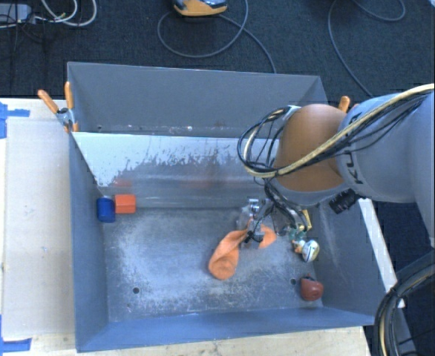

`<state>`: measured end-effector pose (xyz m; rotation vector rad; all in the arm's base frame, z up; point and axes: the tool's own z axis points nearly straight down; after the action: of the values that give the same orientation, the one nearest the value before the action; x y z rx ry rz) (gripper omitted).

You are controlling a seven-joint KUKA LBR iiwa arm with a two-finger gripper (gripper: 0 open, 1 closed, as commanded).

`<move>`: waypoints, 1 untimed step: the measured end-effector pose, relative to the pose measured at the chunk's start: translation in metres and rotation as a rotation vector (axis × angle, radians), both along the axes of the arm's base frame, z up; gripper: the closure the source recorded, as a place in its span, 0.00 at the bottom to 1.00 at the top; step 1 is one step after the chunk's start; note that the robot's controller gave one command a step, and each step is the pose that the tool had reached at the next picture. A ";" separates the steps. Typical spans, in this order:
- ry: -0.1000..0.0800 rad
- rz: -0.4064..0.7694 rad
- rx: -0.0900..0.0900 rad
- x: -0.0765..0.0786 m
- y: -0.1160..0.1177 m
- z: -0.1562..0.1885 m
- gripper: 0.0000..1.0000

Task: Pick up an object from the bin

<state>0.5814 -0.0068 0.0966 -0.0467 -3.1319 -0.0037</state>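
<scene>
Reaching down right of the frame's centre, the gripper (256,227) sits at the upper end of a limp orange balloon-like thing (223,259); spread or pinching, I cannot tell. The grasp step seems in hand; next it needs a firm hold, then a lift.

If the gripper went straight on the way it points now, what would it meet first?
Most likely the right end of the floppy orange thing lying mid-bin, directly below the gripper. Depth is unclear, so it may be touching it now.
</scene>
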 end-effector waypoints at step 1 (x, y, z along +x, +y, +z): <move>-0.003 0.001 0.000 0.001 0.000 0.022 1.00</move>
<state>0.5825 -0.0068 0.1182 -0.0458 -3.1347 -0.0035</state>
